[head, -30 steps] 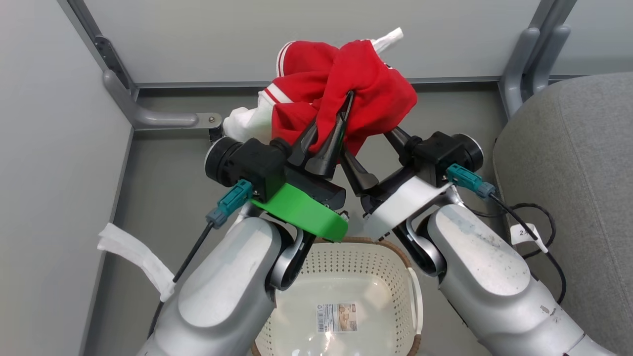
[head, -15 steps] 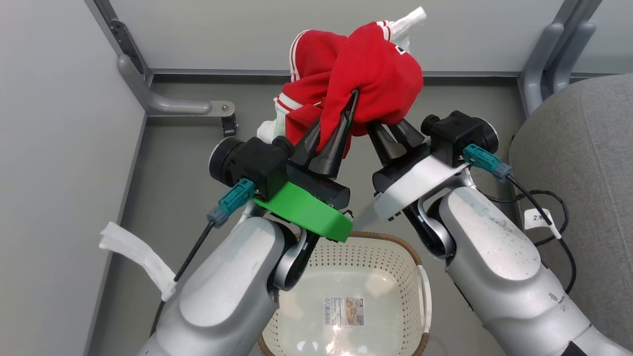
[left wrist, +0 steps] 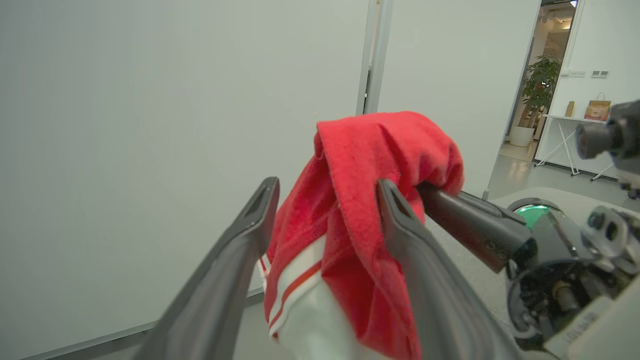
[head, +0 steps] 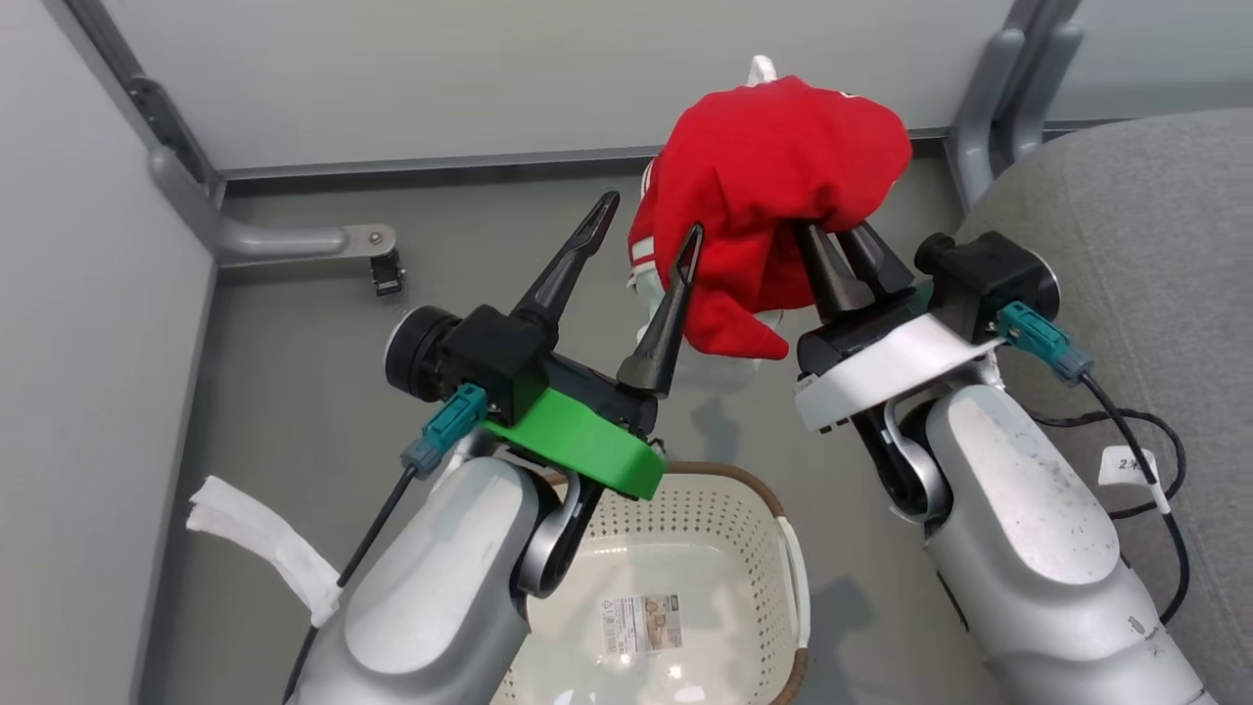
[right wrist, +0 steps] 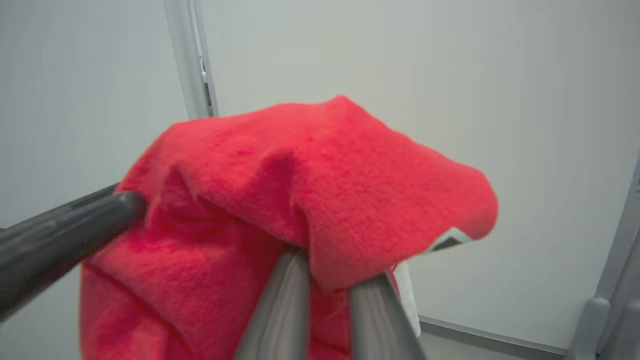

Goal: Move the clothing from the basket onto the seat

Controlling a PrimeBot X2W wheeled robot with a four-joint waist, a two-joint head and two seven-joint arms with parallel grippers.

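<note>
Stance raised, converging; left pincer spread against clothing; right pincer pinching clothing

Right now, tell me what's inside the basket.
A paper label lies on the bare bottom of the basket; nothing else seen. The left forearm hides its left part.

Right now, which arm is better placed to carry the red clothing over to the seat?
The right. The right gripper is shut on the clothing, close beside the seat; the left gripper stands open.
</note>
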